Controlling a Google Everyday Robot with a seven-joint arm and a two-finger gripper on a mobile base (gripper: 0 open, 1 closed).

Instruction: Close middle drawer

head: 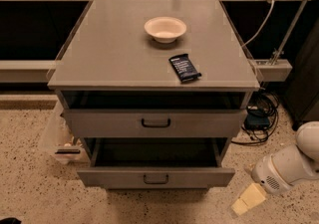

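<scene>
The middle drawer (155, 176) is pulled well out at the bottom of the grey cabinet. It has a low flat grey front, a small dark loop handle (155, 179) and a dark interior. Above it the taller top drawer (155, 124), with a bigger handle, stands slightly open. The lowest drawer is hidden below. My gripper (245, 203), with cream fingertips on a white arm (291, 166), hangs low at the right, just right of and below the middle drawer's front corner, not touching it.
On the cabinet top (109, 54) sit a cream bowl (165, 29) and a dark snack bar (185, 67). Cables and a dark box (256, 118) lie on the speckled floor to the right. A clear plastic bin (60, 141) stands at the left.
</scene>
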